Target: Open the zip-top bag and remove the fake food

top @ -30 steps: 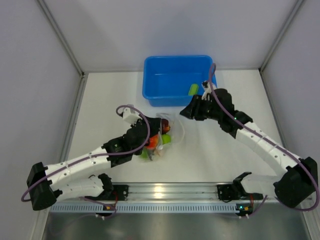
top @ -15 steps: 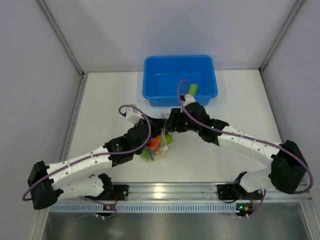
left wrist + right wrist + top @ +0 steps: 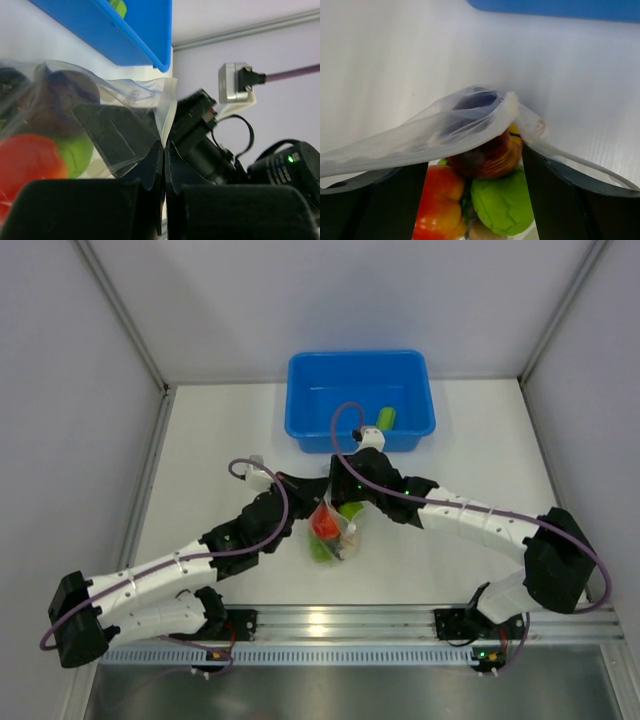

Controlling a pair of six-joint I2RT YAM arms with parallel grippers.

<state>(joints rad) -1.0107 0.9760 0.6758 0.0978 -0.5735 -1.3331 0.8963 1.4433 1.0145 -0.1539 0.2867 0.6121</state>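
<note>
The clear zip-top bag (image 3: 338, 532) hangs between my two grippers, just in front of the blue bin. It holds fake food: a red tomato (image 3: 325, 524), a lime ball (image 3: 350, 510) and green pieces. My left gripper (image 3: 164, 146) is shut on the bag's top edge (image 3: 150, 95); it also shows in the top view (image 3: 312, 498). My right gripper (image 3: 475, 192) is open, one finger on each side of a dark maroon ball (image 3: 487, 152), the tomato (image 3: 440, 200) and the lime ball (image 3: 502, 205). The bag's film (image 3: 435, 130) drapes over both fingers.
The blue bin (image 3: 300, 390) stands at the back centre with a green pod (image 3: 386, 418) inside. Its corner shows in the left wrist view (image 3: 130, 40). The right arm's wrist (image 3: 210, 145) is to the right of the left gripper. Grey walls close in the table.
The right arm swung left from the bin down to the bag's mouth. The left gripper drew the bag a little to the right and raised its top edge.
</note>
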